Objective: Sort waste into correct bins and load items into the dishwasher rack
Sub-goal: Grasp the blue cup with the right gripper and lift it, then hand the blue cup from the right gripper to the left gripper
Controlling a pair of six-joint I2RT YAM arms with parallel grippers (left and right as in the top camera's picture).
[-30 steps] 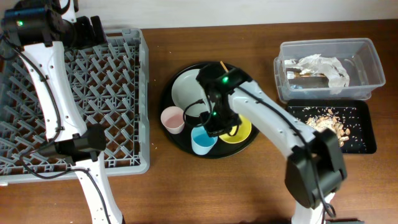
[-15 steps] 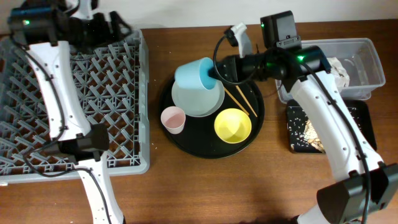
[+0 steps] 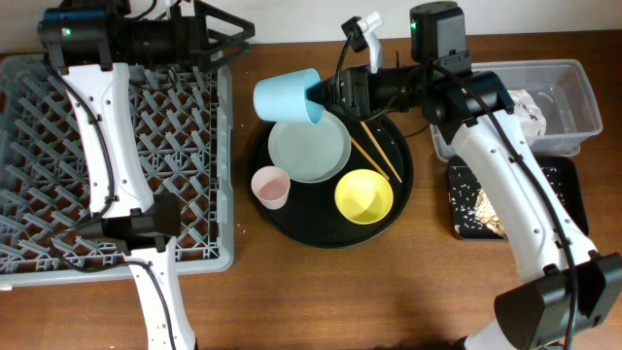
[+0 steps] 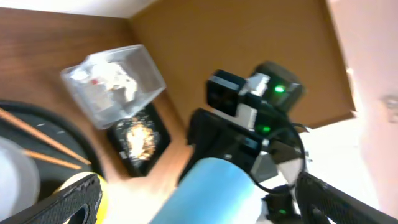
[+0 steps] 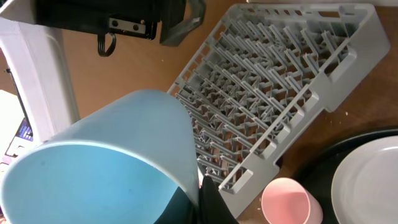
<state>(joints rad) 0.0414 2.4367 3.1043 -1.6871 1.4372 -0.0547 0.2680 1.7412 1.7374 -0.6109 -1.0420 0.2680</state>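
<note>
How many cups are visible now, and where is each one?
2. The blue cup is in the right end effector, near the rack. The pink cup stands on the round tray. None seems hidden.

The overhead camera looks straight down from high above the brown wooden worktop (image 3: 321, 292), with the large square grey plastic rack (image 3: 107, 156) filling the frame's left side. The left wrist camera hangs off the rack's far right corner, tilted and blurred. It faces away from the rack toward the clear plastic rectangular tub (image 4: 115, 78). The right wrist camera sits close behind the small light-blue cup (image 5: 106, 155) and faces back at the rack. All three views share that cup, just off the rack's far right corner.
</note>
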